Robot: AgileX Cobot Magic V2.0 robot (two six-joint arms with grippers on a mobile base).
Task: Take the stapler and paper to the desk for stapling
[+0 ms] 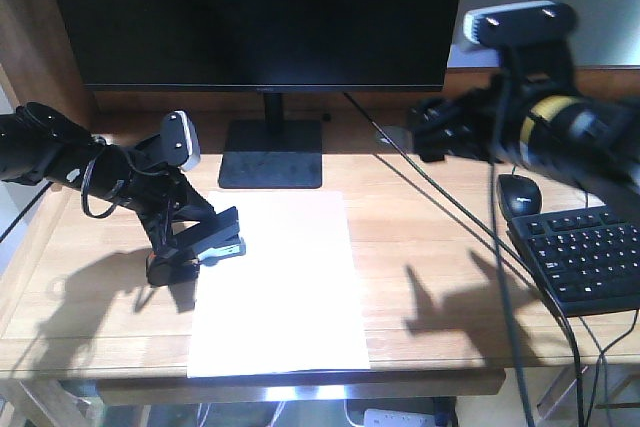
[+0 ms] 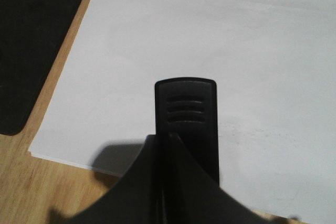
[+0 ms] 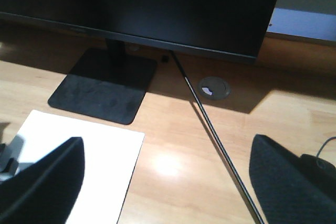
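At far left, the left end effector (image 1: 185, 247) clamps the black plastic stapler (image 1: 215, 237) over the left edge of the white paper sheet (image 1: 285, 287) on the wooden tabletop (image 1: 440, 277); rightward, the right end effector (image 1: 425, 129) hovers spread wide.

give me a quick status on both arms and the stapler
Left gripper shut on stapler, its nose over the paper edge. Right gripper open, empty, raised above the desk. Nothing in the way.

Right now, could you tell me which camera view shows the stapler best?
The exterior front-facing view: the whole stapler shows at the paper's left edge. The left wrist view shows only its black tip; the right wrist view barely catches it.
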